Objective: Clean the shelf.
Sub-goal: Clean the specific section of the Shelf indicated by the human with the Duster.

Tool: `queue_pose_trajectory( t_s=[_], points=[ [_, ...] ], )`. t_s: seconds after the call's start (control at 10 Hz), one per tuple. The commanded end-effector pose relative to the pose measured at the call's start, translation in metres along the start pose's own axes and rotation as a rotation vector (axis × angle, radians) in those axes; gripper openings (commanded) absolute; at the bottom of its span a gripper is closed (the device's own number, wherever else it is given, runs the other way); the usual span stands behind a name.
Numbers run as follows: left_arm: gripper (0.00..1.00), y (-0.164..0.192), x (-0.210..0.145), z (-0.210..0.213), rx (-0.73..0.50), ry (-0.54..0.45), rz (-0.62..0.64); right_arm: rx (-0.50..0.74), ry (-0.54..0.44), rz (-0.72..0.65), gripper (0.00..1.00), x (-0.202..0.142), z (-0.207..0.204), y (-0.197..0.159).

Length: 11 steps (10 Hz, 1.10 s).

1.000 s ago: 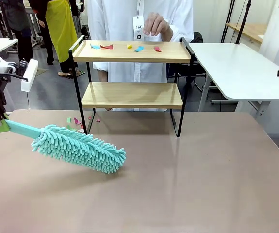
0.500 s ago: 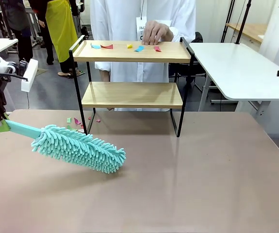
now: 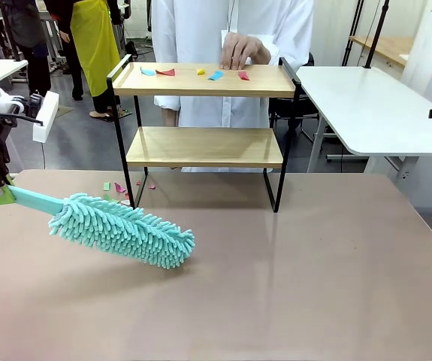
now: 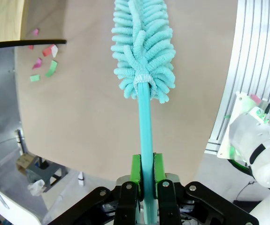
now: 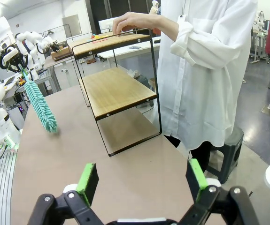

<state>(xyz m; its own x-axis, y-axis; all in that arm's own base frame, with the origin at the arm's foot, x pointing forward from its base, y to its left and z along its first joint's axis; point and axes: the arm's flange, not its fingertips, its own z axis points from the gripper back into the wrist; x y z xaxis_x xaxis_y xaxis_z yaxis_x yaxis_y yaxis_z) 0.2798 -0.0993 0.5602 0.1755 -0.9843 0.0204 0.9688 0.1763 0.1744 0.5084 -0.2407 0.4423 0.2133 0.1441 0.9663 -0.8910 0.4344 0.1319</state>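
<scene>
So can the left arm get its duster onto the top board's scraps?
Probably yes: the shelf's top board is open along its front, though the person's hand sits by the right-hand scraps.

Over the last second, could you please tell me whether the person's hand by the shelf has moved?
Yes. The person's hand has dropped toward the top board of the shelf and is now at its rear edge.

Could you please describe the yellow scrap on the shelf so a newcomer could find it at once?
On the beige table's far side stands a black-framed two-tier shelf. On its top board, five small coloured scraps lie in a row. The yellow scrap is the middle one, between a red scrap on picture left and a blue scrap on the right, and the only yellow piece.
</scene>
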Motion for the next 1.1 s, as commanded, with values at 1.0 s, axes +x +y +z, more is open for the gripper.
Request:
queue_pose_trajectory(
  t_s=[1.0],
  points=[
    [0.13, -0.003, 0.004, 0.026, -0.042, -0.272, -0.009, 0.001, 0.004, 0.006, 1.0, 0.003, 0.0, 0.001]
  ],
)
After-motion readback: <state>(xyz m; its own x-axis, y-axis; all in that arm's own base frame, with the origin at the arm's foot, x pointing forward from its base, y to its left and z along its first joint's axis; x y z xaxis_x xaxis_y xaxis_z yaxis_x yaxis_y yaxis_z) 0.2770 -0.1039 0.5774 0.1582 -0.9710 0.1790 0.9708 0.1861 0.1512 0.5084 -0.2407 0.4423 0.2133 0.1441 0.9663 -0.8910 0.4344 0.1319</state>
